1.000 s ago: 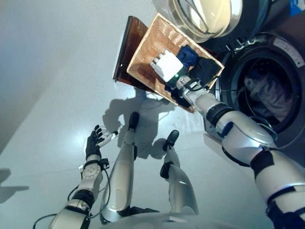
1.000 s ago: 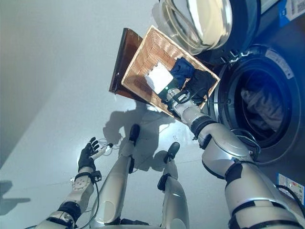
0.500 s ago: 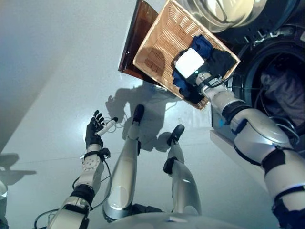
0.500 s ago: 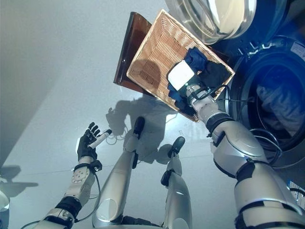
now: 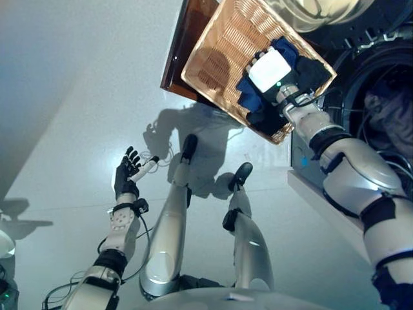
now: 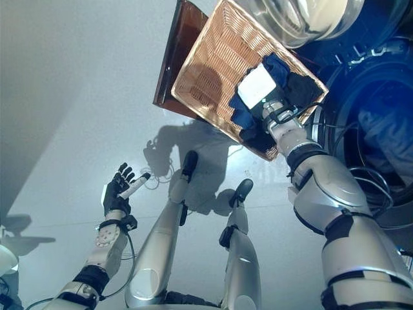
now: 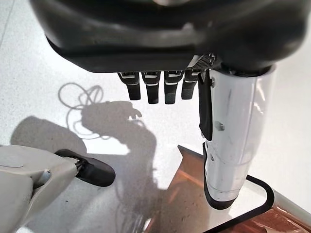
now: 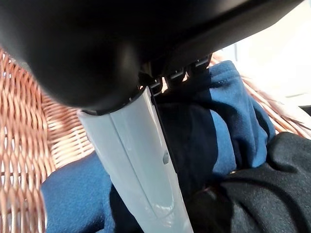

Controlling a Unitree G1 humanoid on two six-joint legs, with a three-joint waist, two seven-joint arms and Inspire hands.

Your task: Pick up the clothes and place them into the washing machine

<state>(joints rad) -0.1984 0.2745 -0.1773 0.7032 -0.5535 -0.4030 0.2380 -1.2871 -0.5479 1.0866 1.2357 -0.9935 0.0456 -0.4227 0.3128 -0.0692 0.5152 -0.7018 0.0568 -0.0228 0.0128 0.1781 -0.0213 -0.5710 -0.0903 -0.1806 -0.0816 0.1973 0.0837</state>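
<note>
A wicker basket (image 5: 216, 55) holds a blue garment (image 5: 249, 95) and a black garment (image 5: 314, 70) at its end nearest the washing machine (image 5: 361, 71). My right hand (image 5: 271, 70) reaches into the basket and rests on the blue garment (image 8: 235, 121). Its white-covered thumb (image 8: 138, 160) lies straight along the cloth, and the fingers (image 8: 176, 75) touch it without curling round it. The black garment (image 8: 262, 194) lies beside the thumb. My left hand (image 5: 126, 180) hangs over the floor, open and empty, in the left wrist view (image 7: 165, 39) too.
The basket stands on a brown board (image 5: 187, 45). The machine's round glass door (image 6: 303, 16) is swung open above the basket. Grey clothing (image 5: 390, 119) lies inside the drum. Pale floor spreads to the left.
The whole view has shifted. My right hand has drawn back toward the basket's end nearest the machine, and lower, from beside the blue garment to on top of it. The left hand stays put.
</note>
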